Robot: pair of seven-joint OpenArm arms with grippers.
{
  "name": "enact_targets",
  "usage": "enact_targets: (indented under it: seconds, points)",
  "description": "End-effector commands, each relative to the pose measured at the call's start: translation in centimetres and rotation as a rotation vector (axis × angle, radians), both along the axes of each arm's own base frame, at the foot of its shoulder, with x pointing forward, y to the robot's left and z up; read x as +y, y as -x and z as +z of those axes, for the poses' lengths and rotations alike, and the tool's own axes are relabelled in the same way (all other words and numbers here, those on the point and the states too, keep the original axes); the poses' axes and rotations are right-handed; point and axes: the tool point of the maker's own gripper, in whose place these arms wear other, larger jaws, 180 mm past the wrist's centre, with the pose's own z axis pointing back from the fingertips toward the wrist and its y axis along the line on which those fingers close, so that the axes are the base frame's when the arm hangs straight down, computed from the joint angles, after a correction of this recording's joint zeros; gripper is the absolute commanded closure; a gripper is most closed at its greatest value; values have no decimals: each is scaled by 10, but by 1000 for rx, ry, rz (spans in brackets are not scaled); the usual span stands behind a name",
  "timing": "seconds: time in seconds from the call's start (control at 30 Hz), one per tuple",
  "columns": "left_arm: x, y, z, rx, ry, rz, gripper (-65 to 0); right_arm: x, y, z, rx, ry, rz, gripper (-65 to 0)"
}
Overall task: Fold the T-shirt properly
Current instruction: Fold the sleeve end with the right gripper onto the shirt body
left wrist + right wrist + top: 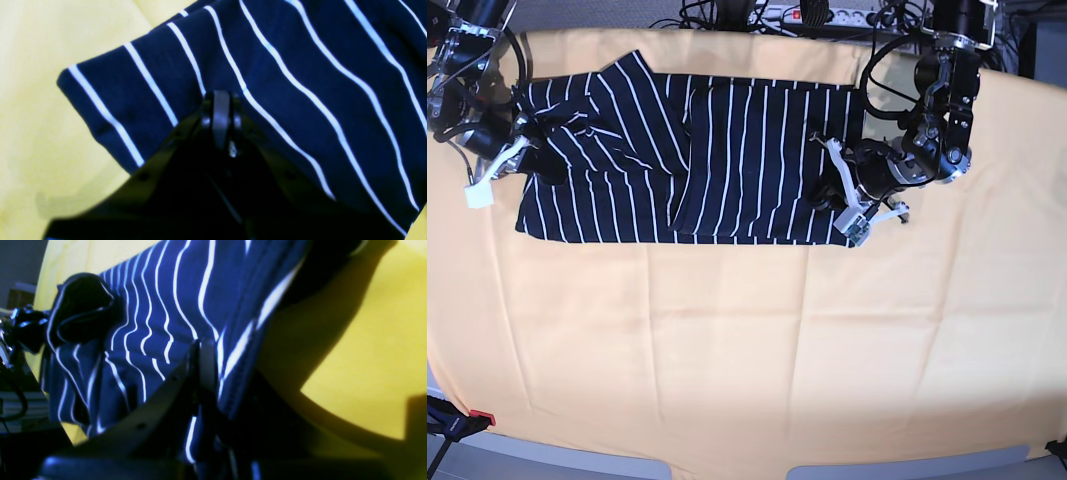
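Closest to our wrist cameras, both pincers are showing dark against striped cloth. We are seeing the left pincer [221, 100] clenched, its tips at the T-shirt [717, 160] near one folded edge. We are seeing the right pincer [203, 356] gripping a hem of the T-shirt, the cloth lifting and bunching around it. From the base view, the T-shirt is lying flat on the yellow cloth [747, 350] covering the tabletop, near the far edge, stretching between the two arms, with one side folded over the middle.
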Motion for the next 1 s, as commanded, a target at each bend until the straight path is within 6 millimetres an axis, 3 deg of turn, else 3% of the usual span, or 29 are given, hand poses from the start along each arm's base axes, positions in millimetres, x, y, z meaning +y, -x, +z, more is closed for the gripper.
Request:
enact_targets:
  seconds: [0.0, 0.23, 0.4, 0.63, 0.77, 0.97]
  points:
    - [19, -3, -5, 19, -91, 29, 0, -22, 0, 6, 5, 76, 0, 0]
    - [24, -22, 7, -9, -104, 63, 0, -56, -17, 45, -88, 238, 29, 0]
    - [24, -23, 8, -14, -104, 63, 0, -94, -29, 63, -116, 435, 28, 0]
    - [26, -23, 7, -16, -118, 64, 0, -123, -45, 100, -159, 571, 49, 0]
    - [26, -24, 8, -16, -118, 64, 0, -114, -54, 131, -216, 626, 55, 0]
    - [26, -18, 3, -2, -117, 63, 0, -41, -53, 166, -376, 622, 156, 0]
